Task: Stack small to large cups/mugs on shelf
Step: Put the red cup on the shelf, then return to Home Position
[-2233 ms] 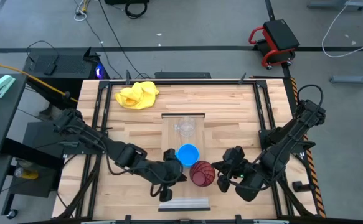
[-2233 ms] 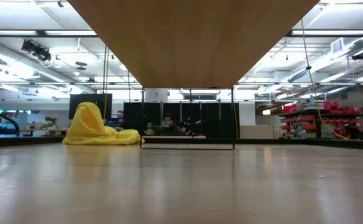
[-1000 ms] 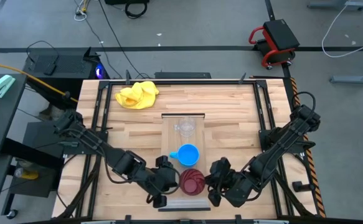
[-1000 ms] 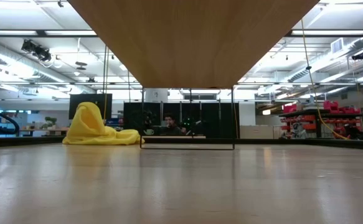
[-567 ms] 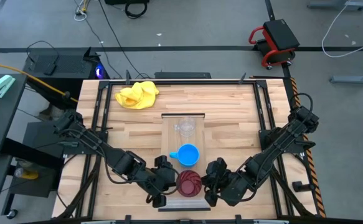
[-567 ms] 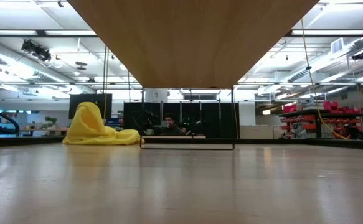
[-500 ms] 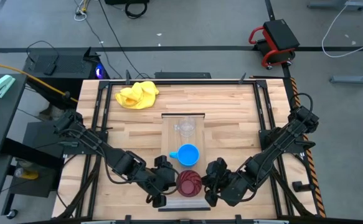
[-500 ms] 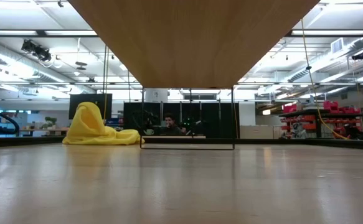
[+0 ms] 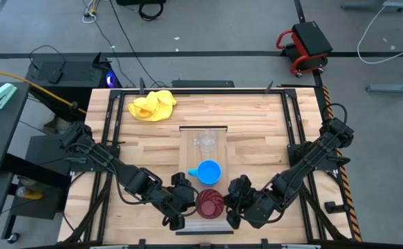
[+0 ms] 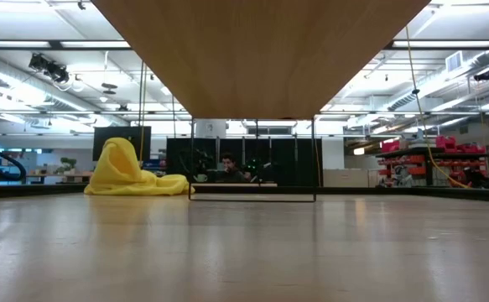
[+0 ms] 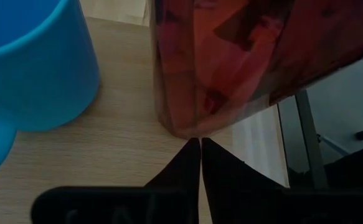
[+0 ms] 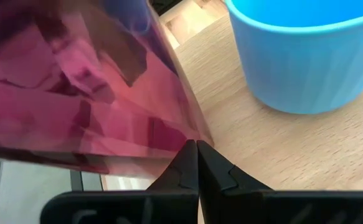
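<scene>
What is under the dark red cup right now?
The dark red cup is held tilted over the shelf, beside the blue mug, with both shut grippers, left and right, flanking it.

My top camera looks straight down from high up and sees the whole table [image 9: 256, 131], both arms and the floor around. My low camera sits right at the table top and looks flat across it into the room, under a wood board; it shares the yellow cloth [image 9: 152, 105] [image 10: 131, 173] with the top camera. My left wrist camera is very close to the dark red cup [image 11: 243, 56] and the blue mug [image 11: 32, 68]. My right wrist camera looks at the same dark red cup [image 12: 69, 87] and blue mug [image 12: 306, 56] from the other side, also very close.
</scene>
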{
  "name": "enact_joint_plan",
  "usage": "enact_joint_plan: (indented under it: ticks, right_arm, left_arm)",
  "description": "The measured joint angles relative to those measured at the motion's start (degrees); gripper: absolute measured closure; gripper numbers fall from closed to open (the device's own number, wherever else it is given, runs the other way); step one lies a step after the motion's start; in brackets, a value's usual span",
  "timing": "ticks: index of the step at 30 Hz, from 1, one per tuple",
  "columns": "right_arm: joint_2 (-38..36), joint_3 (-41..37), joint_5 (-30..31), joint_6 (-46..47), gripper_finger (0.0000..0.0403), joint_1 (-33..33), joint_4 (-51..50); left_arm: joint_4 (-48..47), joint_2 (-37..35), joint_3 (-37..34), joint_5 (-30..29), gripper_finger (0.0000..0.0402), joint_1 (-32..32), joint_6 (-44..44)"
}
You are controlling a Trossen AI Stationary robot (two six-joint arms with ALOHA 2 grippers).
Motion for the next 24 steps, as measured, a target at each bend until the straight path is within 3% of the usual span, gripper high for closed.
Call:
enact_joint_plan:
  ticks: [17,24]
  right_arm:
    - [-0.5,0.0,-2.3,2.2,0.0402,0.5,-4.5]
    - [-7.6,0.0,-1.1,5.0,0.0402,2.8,-9.9]
  left_arm:
    - [-0.2,0.0,0.0,-0.9,0.038,0.0,-0.4]
    - [-7.3,-3.4,0.0,-2.8,0.0385,0.1,-2.8]
